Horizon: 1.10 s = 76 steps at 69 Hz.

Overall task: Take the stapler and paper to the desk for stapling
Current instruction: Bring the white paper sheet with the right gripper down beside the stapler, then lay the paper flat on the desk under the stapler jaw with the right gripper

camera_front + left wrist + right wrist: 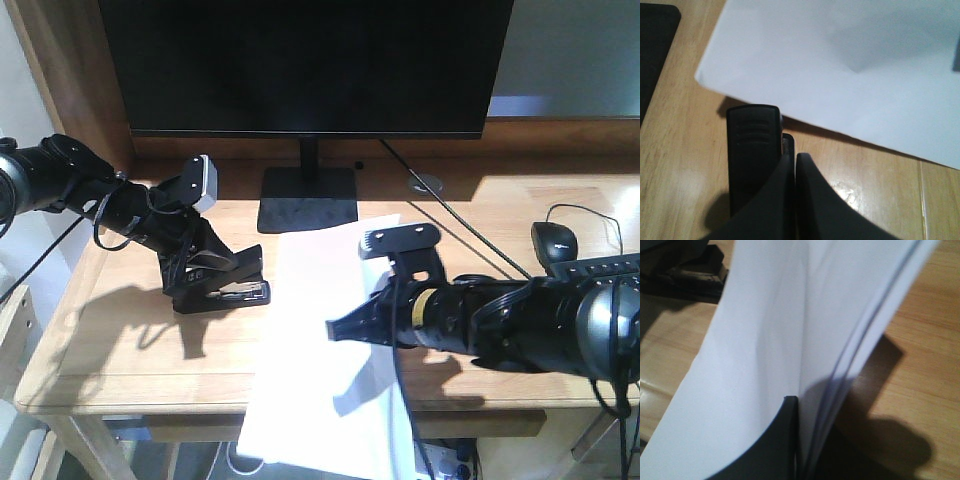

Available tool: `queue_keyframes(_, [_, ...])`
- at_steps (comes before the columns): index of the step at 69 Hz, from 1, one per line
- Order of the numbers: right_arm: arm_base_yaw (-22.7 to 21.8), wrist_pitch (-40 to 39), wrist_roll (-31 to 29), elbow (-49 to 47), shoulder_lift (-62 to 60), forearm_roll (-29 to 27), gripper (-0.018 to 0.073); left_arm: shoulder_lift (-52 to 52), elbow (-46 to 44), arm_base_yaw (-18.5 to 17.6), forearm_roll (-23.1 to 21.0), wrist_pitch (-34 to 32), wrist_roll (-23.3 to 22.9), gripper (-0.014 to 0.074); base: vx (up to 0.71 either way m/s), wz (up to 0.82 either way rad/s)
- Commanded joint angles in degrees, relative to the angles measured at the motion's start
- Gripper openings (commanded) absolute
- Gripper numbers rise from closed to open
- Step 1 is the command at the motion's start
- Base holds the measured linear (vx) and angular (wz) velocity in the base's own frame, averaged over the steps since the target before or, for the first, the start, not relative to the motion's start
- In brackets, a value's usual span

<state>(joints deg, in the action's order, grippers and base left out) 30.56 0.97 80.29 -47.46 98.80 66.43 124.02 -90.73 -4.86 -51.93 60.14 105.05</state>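
paper (765,340) between right fingers (777,440), stapler (222,285) seemingly gripped

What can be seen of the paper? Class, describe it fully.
The paper is a thin stack of plain white sheets held above the light wooden desk, its near end overhanging the front edge. The right gripper pinches its right edge, where the sheets fan apart. The black stapler sits close by its left edge.

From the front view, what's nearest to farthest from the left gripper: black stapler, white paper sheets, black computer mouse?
1. Black stapler: held in the left gripper.
2. White paper sheets: just beside it, in the middle.
3. Black computer mouse: far right side.
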Motion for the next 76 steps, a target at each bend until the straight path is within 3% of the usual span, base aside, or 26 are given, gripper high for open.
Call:
queue_keyframes(1, [-1.9,-2.5,0.4,-1.5,-2.1,0.1,-0.0003,-3.8,-1.7,-0.1,-3.1,0.9,-0.6,-0.0006,0.00,0.00])
queue_keyframes(24, [-2.1,-8.8,-2.2,-1.6,-2.0,0.5,-0.0003,-3.8,-1.7,-0.1,-3.1,0.9,-0.6,-0.0006,0.00,0.00])
queue_keyframes(76, [-2.1,-11.7,-3.2,-11.4,5.6,0.2,-0.0003,-3.8,-1.7,-0.1,-3.1,0.9,-0.6,-0.0006,0.00,0.00])
